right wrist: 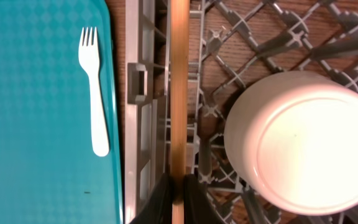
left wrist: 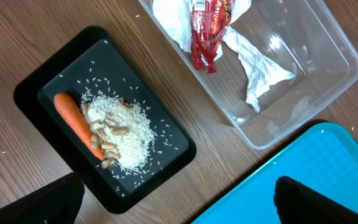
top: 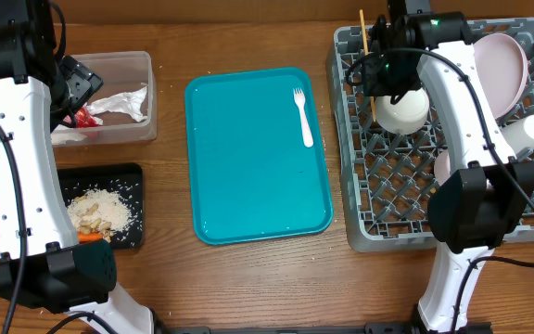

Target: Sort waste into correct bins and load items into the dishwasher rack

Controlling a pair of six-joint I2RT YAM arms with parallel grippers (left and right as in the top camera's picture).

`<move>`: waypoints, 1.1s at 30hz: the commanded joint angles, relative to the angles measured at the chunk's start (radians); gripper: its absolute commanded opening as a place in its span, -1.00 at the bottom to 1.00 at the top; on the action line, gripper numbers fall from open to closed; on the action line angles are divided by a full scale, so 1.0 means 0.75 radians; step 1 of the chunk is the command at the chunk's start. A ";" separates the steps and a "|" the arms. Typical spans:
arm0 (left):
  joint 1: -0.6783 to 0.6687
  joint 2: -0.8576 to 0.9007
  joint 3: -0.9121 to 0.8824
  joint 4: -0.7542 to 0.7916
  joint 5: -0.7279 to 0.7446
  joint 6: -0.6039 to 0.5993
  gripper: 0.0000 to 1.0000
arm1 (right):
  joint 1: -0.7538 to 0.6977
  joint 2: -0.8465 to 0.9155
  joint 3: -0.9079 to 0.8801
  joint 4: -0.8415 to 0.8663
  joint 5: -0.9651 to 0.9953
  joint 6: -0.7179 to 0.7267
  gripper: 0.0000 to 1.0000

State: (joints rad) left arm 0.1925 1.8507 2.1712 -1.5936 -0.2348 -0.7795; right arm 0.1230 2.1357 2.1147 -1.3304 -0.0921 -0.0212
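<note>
My right gripper point(right wrist: 178, 193) is shut on the thin wooden stick point(right wrist: 179, 81) over the grey dishwasher rack's point(top: 360, 186) left edge; the stick point(top: 367, 56) also shows from overhead. In the rack are an upturned white bowl point(top: 403, 109), a pale plate point(top: 501, 65), a cup point(top: 527, 130) and a second bowl point(top: 443, 167), partly hidden by the arm. A white fork point(top: 301, 116) lies on the teal tray. My left gripper point(left wrist: 179, 205) is open and empty, above the clear tub point(top: 109, 97) holding the napkin point(left wrist: 257, 68) and red wrapper point(left wrist: 207, 31). The black tray point(left wrist: 36, 87) holds a carrot point(left wrist: 76, 121) and food scraps point(left wrist: 126, 127).
The teal serving tray point(top: 248, 158) lies in the middle of the wooden table, between the bins on the left and the rack on the right. Both arm bases stand at the table's near edge.
</note>
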 commanded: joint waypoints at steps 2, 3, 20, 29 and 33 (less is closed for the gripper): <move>0.005 0.004 0.005 0.002 -0.004 -0.009 1.00 | 0.006 -0.032 -0.086 0.046 -0.035 -0.050 -0.43; 0.005 0.004 0.005 0.002 -0.004 -0.009 1.00 | 0.008 -0.032 -0.102 0.057 -0.035 -0.044 -0.26; 0.005 0.004 0.005 0.002 -0.004 -0.009 0.99 | 0.232 -0.054 -0.076 0.087 -0.142 0.129 0.51; 0.005 0.004 0.005 0.002 -0.005 -0.009 0.99 | 0.470 0.006 -0.233 0.422 0.156 0.304 1.00; 0.005 0.004 0.005 0.002 -0.004 -0.009 1.00 | 0.471 0.129 -0.247 0.527 0.192 0.341 1.00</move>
State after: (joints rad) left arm 0.1925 1.8507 2.1712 -1.5936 -0.2348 -0.7795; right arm 0.4881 2.1651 1.9385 -0.9730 -0.0025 0.1963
